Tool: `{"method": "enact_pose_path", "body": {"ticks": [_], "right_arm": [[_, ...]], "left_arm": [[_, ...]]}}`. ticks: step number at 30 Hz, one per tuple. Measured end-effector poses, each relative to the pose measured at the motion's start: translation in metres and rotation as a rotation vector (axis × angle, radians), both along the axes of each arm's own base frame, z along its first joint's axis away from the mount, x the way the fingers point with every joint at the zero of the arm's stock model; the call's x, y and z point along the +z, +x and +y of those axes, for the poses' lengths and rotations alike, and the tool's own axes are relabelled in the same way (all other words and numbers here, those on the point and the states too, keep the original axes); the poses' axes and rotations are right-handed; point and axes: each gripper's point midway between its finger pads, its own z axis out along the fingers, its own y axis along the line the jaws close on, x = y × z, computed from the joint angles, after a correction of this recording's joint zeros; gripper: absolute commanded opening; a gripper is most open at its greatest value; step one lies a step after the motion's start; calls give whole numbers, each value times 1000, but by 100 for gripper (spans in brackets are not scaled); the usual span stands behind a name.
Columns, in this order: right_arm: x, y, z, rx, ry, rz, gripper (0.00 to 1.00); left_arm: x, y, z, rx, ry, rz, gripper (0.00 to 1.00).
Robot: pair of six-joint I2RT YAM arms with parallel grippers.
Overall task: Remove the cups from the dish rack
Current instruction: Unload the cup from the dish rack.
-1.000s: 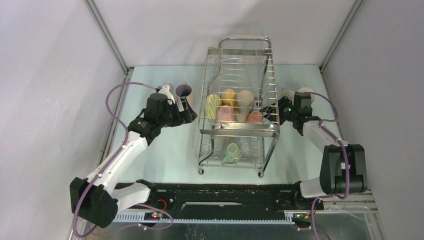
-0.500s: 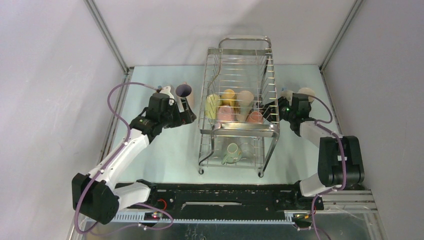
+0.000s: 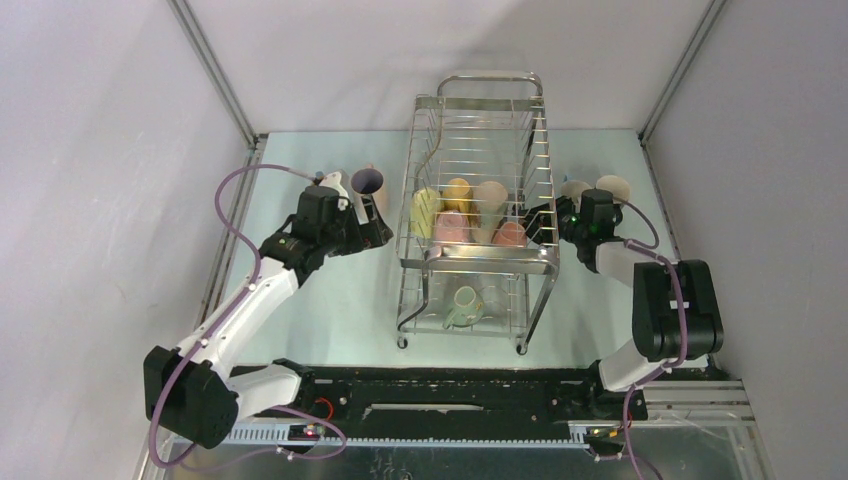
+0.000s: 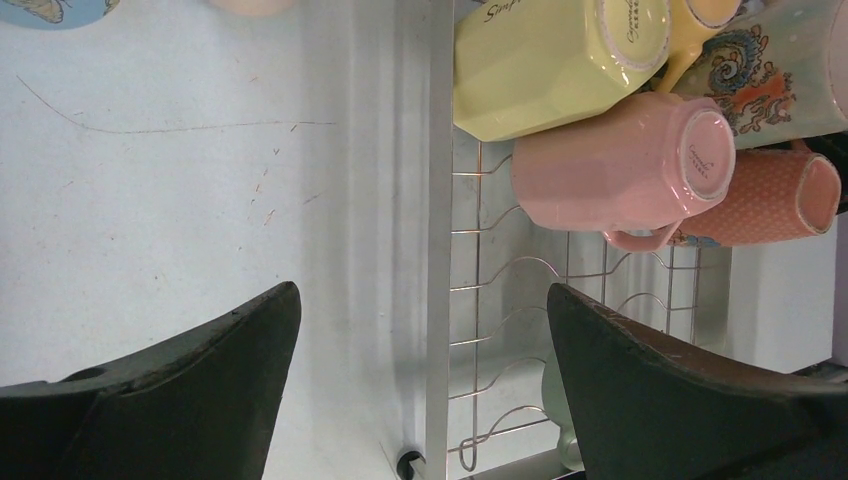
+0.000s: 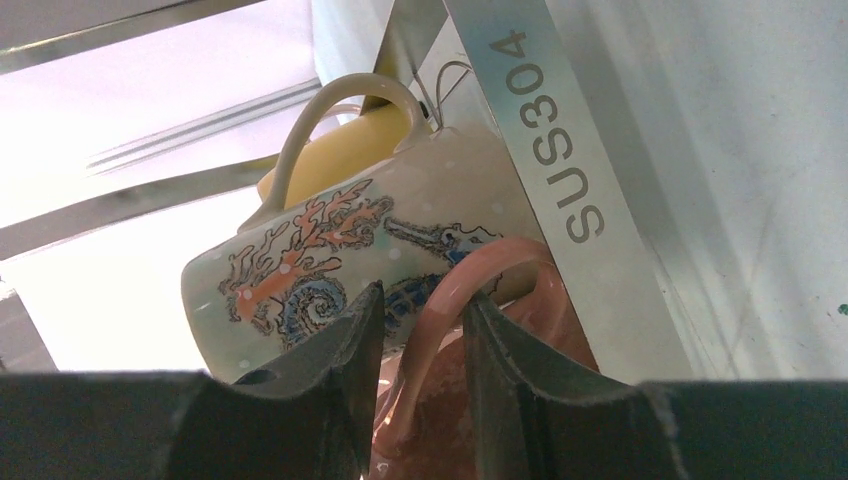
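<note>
Two arms at the dish rack (image 3: 480, 256), centre frame.
At left, the left end effector (image 4: 422, 300) hung wide open over the counter (image 4: 150, 200) beside the rack; at right, the right end effector (image 5: 420, 300) straddled the handle of a coral cup (image 5: 545, 325) on the upper tier, grip unclear.

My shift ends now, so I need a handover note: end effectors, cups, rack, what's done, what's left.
Left end effector: open, empty, beside the rack.
Right end effector: fingers straddle the orange cup at its handle; firm grip unclear.
Done: left cups and right cups stand on the table beside the rack.
Left: five upper-tier cups, one green cup below.
</note>
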Motion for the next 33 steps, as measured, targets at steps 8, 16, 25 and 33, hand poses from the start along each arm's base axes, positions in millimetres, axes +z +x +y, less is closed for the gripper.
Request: {"method": "enact_pose_path", "body": {"ticks": [8,16,25,33], "right_arm": [[-3,3,4,-7,56,29,31],[3,-1,12,16,131,62,8],[18,-9,17,45,147,52,0],[23,-15,15,45,108,18,0]], "left_arm": [[3,3,-2,-6,-11,-14,100],[2,3,-6,-17,-20,-11,100],[2,3,-6,-17,-20,-11,100],[2,3,-6,-17,-20,-11,100]]}}
